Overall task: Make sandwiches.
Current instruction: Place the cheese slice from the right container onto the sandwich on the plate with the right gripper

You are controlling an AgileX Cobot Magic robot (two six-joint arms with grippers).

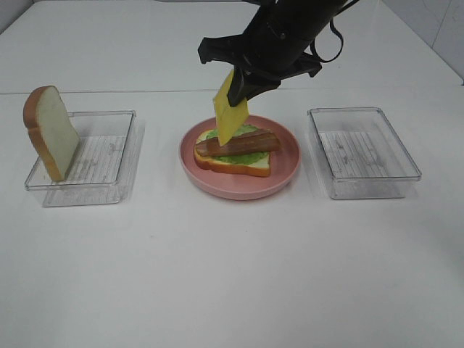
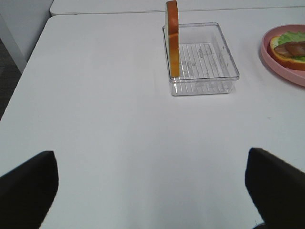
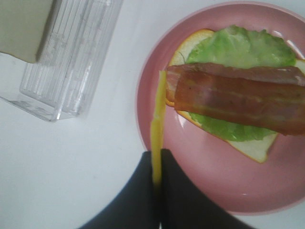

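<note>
Cheese square (image 1: 230, 116) is dangling from the right gripper (image 1: 243, 81) — its fingers (image 3: 138, 200) are pinched on the slice's top edge, and the slice hangs tilted below the fingertips. Under them sits the pink plate (image 1: 239, 190) with the half-built sandwich (image 1: 235, 156). That's one bread slice (image 1: 254, 169) lying flat at the bottom, lettuce (image 3: 238, 45) on that, and what looks like two bacon strips (image 3: 238, 95) overlapping on top. The cheese's lower end is just beside one end of the bacon; can't tell if it's touching or only close. From the high view the slice also covers a bit of the lettuce behind it.

Left gripper (image 2: 150, 157) is well apart from all that, fingers (image 2: 28, 186) spread wide over the white table (image 1: 232, 275). Ahead of those fingertips is a clear tray (image 2: 205, 88). The second bread slice (image 2: 172, 38) stands on edge in it, against the tray wall farthest from the plate.

Count: two trays — the second clear tray (image 1: 366, 187) is past the plate, on the side away from the left fingers. Also two bread slices, one cheese square and one plate.
</note>
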